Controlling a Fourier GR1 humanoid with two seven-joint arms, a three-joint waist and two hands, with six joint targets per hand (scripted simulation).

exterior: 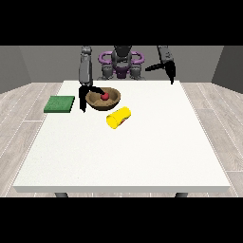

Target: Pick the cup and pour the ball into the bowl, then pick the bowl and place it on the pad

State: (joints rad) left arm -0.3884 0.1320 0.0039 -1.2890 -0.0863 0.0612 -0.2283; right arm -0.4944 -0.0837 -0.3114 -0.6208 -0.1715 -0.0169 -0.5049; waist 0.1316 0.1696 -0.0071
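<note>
Now robot hand at view's left [87, 96] is open astride brown bowl [103, 99] rim, red ball [104, 96] inside; yellow cup [117, 117] lies tipped beside; other robot hand [167, 68] raised, fingers unclear.

Robot torso [122, 64] is seen small behind the table, built in grey and dark segments. Purple ring-shaped parts [107, 58] are set at both shoulders. Arms [85, 66] are formed of grey cylindrical links. Both are ended in black hands: one at the view's left [87, 95], one at the view's right [167, 68].
</note>
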